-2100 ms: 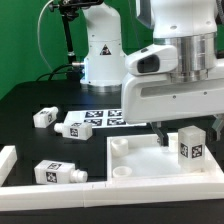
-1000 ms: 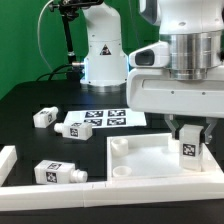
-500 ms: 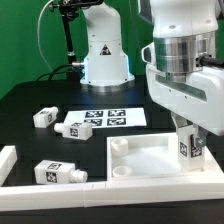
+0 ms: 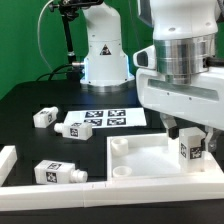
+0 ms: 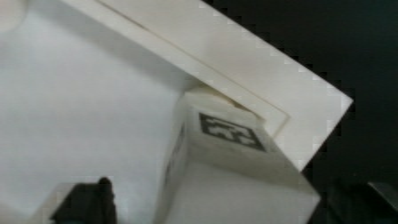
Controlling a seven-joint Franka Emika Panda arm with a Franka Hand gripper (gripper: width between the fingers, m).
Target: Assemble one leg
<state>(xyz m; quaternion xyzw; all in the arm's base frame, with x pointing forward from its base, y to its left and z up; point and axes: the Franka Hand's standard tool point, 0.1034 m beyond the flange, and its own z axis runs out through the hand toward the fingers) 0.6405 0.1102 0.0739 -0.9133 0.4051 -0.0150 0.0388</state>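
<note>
A white square-section leg with a black-and-white tag stands upright at the corner of the large flat white panel nearest the exterior view's right. My gripper hangs straight over it, one finger on each side. In the wrist view the leg sits between the two dark fingertips with a gap showing beside it, so the gripper is open around the leg. The panel's raised rim runs past the leg.
Three more tagged white legs lie on the black table at the exterior view's left, two farther back and one near the front. The marker board lies behind the panel. A white rail borders the front left. The robot base stands at the back.
The gripper stayed over the upright leg, closed in around it, turned its wrist, and now its fingers stand apart on either side. The leg stays at the panel's corner.
</note>
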